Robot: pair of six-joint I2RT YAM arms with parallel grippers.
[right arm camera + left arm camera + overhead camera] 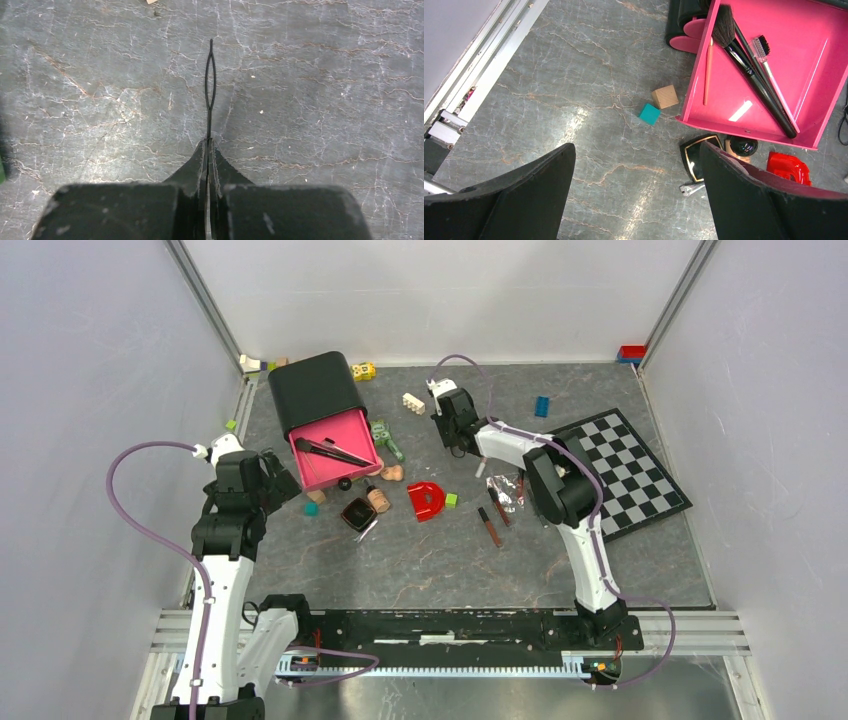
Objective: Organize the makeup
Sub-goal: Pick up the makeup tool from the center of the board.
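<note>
My right gripper (pixel 208 142) is shut on a thin black hairpin (pixel 211 85), whose looped end sticks out past the fingertips over the grey table. In the top view this gripper (pixel 455 445) is at the back middle. My left gripper (pixel 636 150) stands open over bare table beside the pink drawer (pixel 824 115). The drawer holds a black brush (pixel 749 75), a spoolie wand (pixel 769 65) and a pink pencil (pixel 708 75). A square black compact (pixel 691 157) and a black-capped beige bottle (pixel 378 500) lie just in front of the drawer. Two dark-red tubes (pixel 489 526) lie mid-table, and a peach sponge (pixel 391 473) right of the drawer.
The drawer sticks out of a black box (pixel 315 390). A tan cube (pixel 665 96) and a teal cube (pixel 649 114) sit by the drawer's front left corner. A red D-shaped piece (pixel 426 500), toy bricks (pixel 413 402) and a checkered board (pixel 625 470) lie around.
</note>
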